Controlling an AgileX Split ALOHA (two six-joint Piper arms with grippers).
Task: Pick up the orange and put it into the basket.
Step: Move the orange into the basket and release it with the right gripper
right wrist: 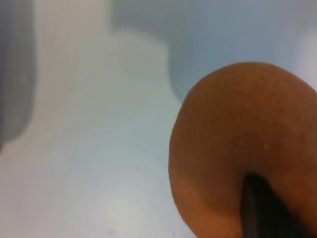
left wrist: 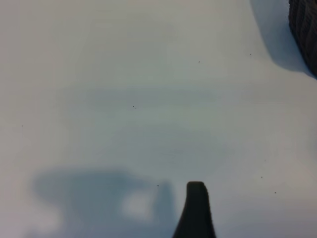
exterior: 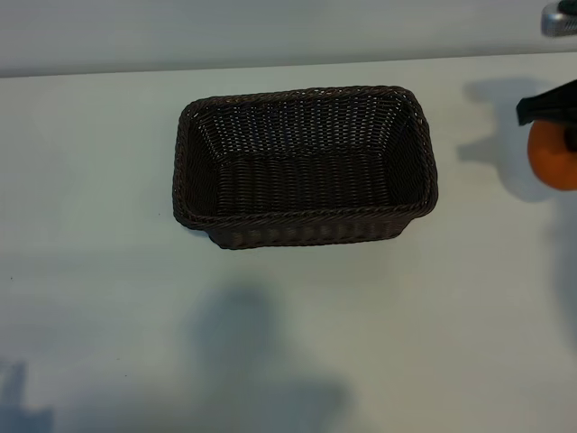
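At the exterior view's right edge, the right gripper (exterior: 561,122) is clamped on the small round orange fruit (exterior: 554,155), held clear of the white table (exterior: 108,271); its shadow falls beside it. The dark brown rectangular woven wicker basket (exterior: 305,165) sits mid-table, well apart from the orange. Left gripper: one dark fingertip (left wrist: 195,210) visible over bare table, jaws apart.

Little of the robot shows. The right gripper (exterior: 552,113) appears at the exterior view's edge as a matte black, angular piece, with a bit of shiny grey metal (exterior: 559,18) above it. In each wrist view a single dark, narrow finger (left wrist: 195,213) with a rounded tip shows.
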